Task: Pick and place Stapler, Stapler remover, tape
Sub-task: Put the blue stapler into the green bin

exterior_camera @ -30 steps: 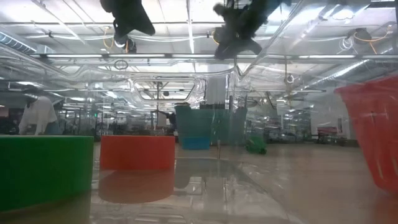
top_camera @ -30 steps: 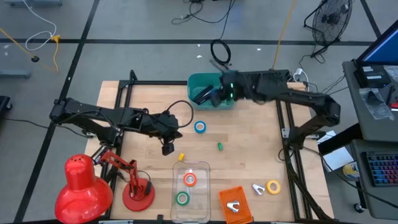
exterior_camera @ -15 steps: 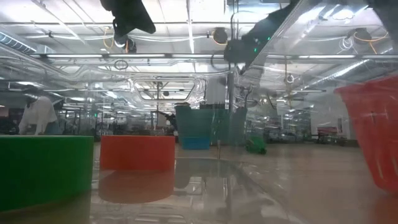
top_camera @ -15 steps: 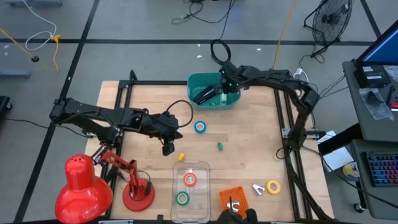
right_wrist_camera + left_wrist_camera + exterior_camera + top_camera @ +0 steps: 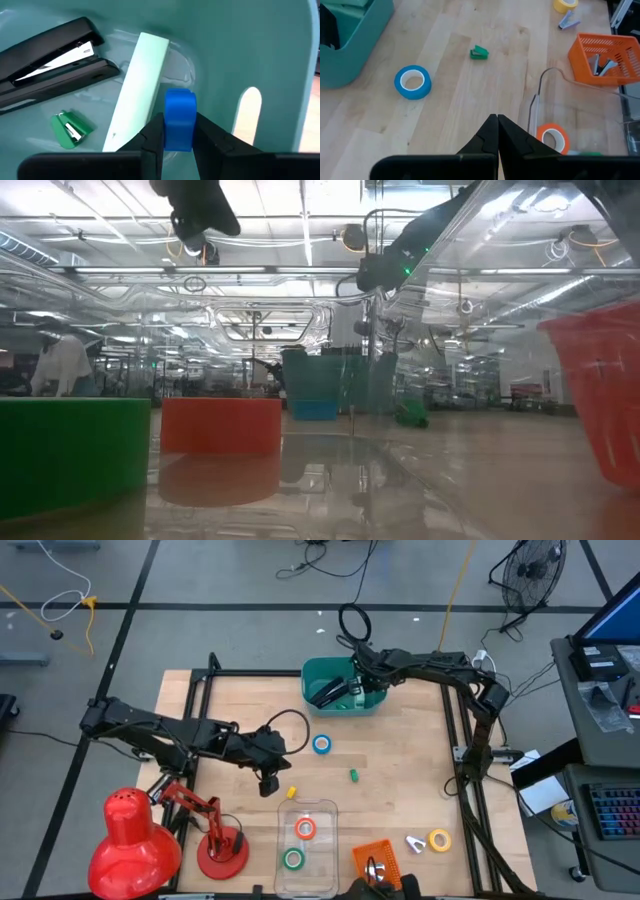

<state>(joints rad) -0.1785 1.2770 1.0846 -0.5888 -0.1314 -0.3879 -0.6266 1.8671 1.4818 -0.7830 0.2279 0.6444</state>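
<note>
Right gripper (image 5: 177,134): hovering inside the teal bin (image 5: 260,45), pinching a small blue block (image 5: 179,119). Black stapler (image 5: 50,55) lying just beyond it.
Left gripper (image 5: 497,131): hanging closed and empty above the table (image 5: 470,95). Blue tape (image 5: 413,82) sitting ahead; orange tape (image 5: 553,138) resting just beside.

stapler (image 5: 50,55) in bin (image 5: 318,673), tape roll (image 5: 322,745) beside

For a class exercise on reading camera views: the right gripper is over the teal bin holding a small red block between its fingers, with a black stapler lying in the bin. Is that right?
Not quite. The block pinched by the right gripper is blue, not red, as the right wrist view shows. The rest holds: the gripper is over the teal bin, and a black stapler lies in it.
</note>
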